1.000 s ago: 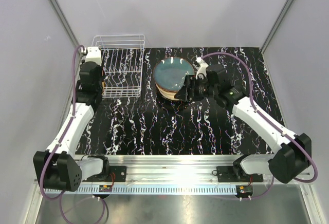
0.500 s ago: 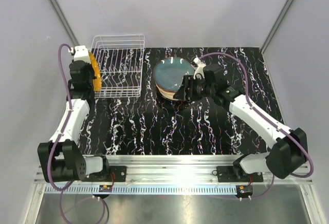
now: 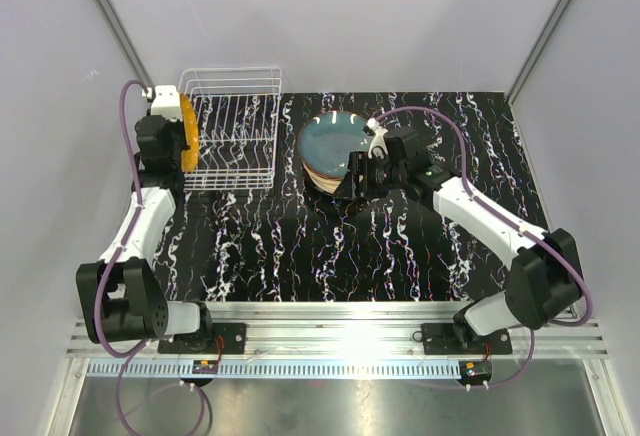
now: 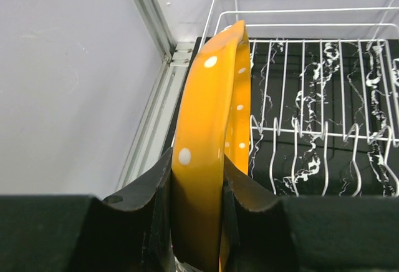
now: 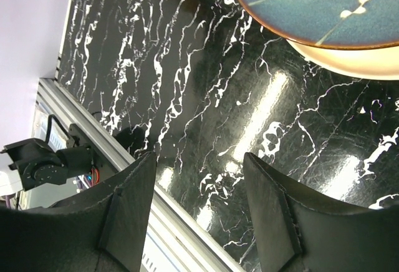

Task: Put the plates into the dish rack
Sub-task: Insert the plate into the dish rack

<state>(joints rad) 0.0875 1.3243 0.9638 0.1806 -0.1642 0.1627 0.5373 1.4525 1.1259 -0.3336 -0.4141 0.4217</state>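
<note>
Step in hand: racking the first plate. No plate is seated in the dish rack [image 3: 232, 69] yet.

Left gripper [image 4: 196, 166] is clamped on the rim of the orange spotted plate [image 4: 209, 116], which stands on edge and near upright. The plate sits right at the rack's left wall, by the far-left corner of the tabletop [image 3: 400, 256]. I can't tell from either view whether its lower edge is inside that wall or just outside it.

My read on the next move: shift the plate right until it's over a slot between the divider prongs [image 4: 324, 144], keep it parallel to them, lower it, then let go. The risk is the rim catching the top wire, or the plate landing on a prong tip.

Right gripper [image 5: 198, 160] has its jaws apart and nothing in them. It hovers above the tabletop just beside the near-right edge of the plate stack [image 3: 335, 151], far-centre on the tabletop, and isn't touching it. The blue plate [image 5: 324, 4] is on top, with a cream one [image 5: 349, 60] under it. It looks staged for the next pick, which calls for getting a finger under the blue rim.
</note>
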